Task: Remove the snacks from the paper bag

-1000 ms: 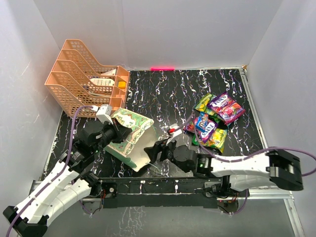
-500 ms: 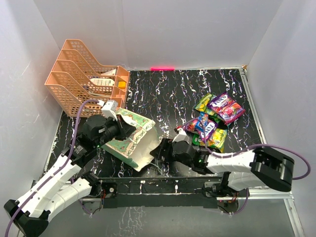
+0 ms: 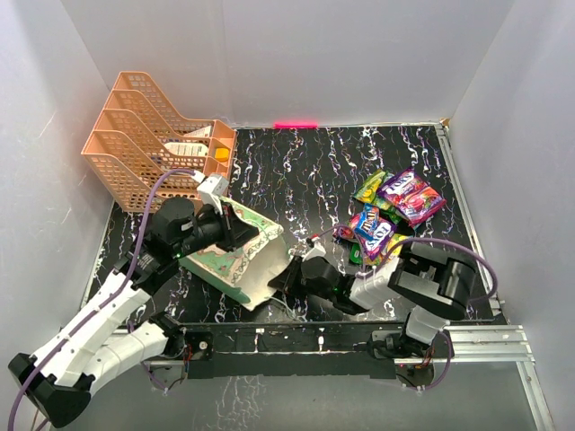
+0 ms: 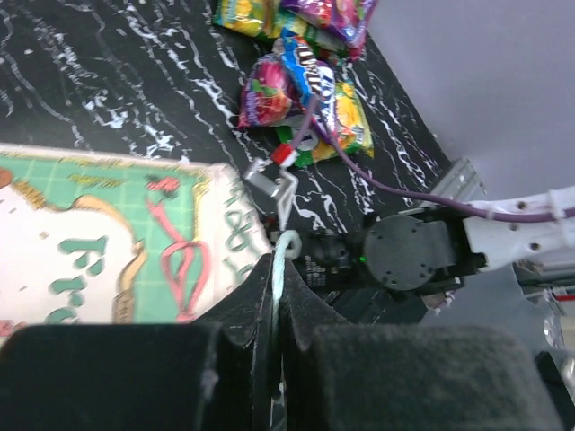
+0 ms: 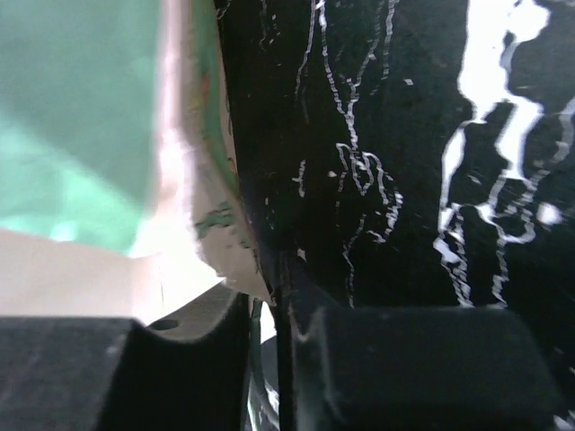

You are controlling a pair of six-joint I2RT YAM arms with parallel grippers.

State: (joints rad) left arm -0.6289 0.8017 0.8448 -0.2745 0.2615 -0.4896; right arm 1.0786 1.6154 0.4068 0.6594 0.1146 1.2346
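Note:
The paper bag [image 3: 235, 256] lies on its side at the near left of the black mat, its mouth facing right. My left gripper [image 3: 239, 235] is shut on the bag's white string handle [image 4: 284, 256], which runs up between the fingers. My right gripper [image 3: 286, 277] is low at the bag's mouth, shut on the rim of the paper bag [image 5: 193, 229]. A pile of several bright snacks [image 3: 388, 215] lies on the mat to the right, also seen in the left wrist view as snacks [image 4: 310, 85]. Whatever the bag holds inside is hidden.
A peach mesh tray rack [image 3: 153, 148] with white cards [image 3: 184, 148] stands at the back left. White walls close in the black marbled mat [image 3: 305, 171] on three sides. The right arm's elbow [image 3: 445, 278] is folded up near the snack pile.
My right gripper has gone from open to shut on the bag's rim, and its arm has folded in toward the bag. My left gripper has shifted slightly right with the handle.

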